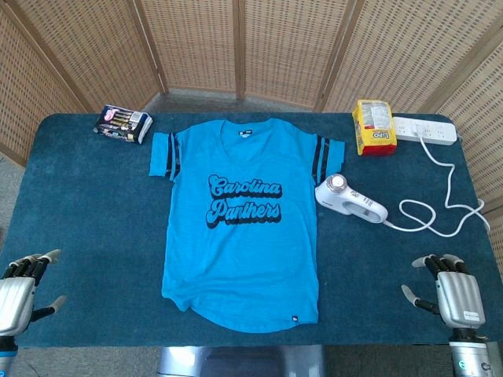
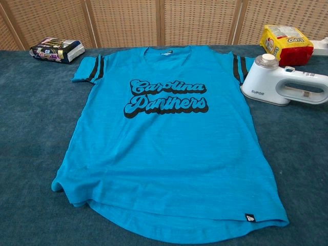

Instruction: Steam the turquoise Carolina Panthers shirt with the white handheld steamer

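The turquoise shirt (image 1: 242, 228) is being displayed flat, front up, in the middle of the dark blue surface (image 1: 86, 212), with its collar toward the far edge and its rounded hem toward the robot. The black "Carolina Panthers" lettering (image 2: 165, 97) is being shown across the chest, and black stripes are being shown on both sleeves. The white handheld steamer (image 1: 350, 200) is being left standing on its flat base just beside the shirt's right sleeve, its round head nearest the fabric; in the chest view the steamer (image 2: 287, 84) is being seen close to the sleeve edge. Its white cord (image 1: 440, 212) is being trailed in loops to a white power strip (image 1: 424, 129) at the far right. A yellow packet (image 1: 373, 127) is being kept next to that strip, and a dark packet (image 1: 122, 123) near the far left corner. The left hand (image 1: 23, 292) and the right hand (image 1: 452, 292) are being held at the near corners, fingers spread, nothing gripped, well apart from shirt and steamer.
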